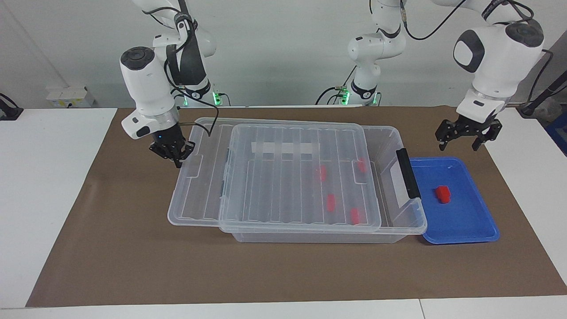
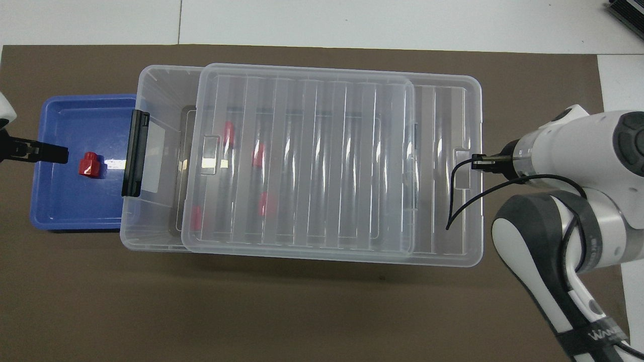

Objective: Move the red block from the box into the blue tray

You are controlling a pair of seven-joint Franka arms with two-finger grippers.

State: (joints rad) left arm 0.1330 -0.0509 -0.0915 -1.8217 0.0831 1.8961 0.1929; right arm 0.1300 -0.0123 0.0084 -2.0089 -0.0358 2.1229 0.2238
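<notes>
The box [image 1: 401, 228], a clear bin, stands mid-table, and its ribbed lid [image 1: 195, 195] is slid toward the right arm's end. This leaves the box open at the end beside the blue tray [image 1: 469, 221]. One red block [image 1: 443, 194] lies in the tray; it also shows in the overhead view [image 2: 90, 165]. Several more red blocks [image 1: 330, 202] lie in the box under the lid. My right gripper [image 1: 176, 156] is shut on the lid's overhanging end. My left gripper [image 1: 467, 136] is open and empty, raised over the tray's outer edge [image 2: 37, 151].
A black latch clip [image 1: 407, 173] stands up on the box's end beside the tray. A brown mat [image 1: 133, 266] covers the table under everything. White table shows past both ends of the mat.
</notes>
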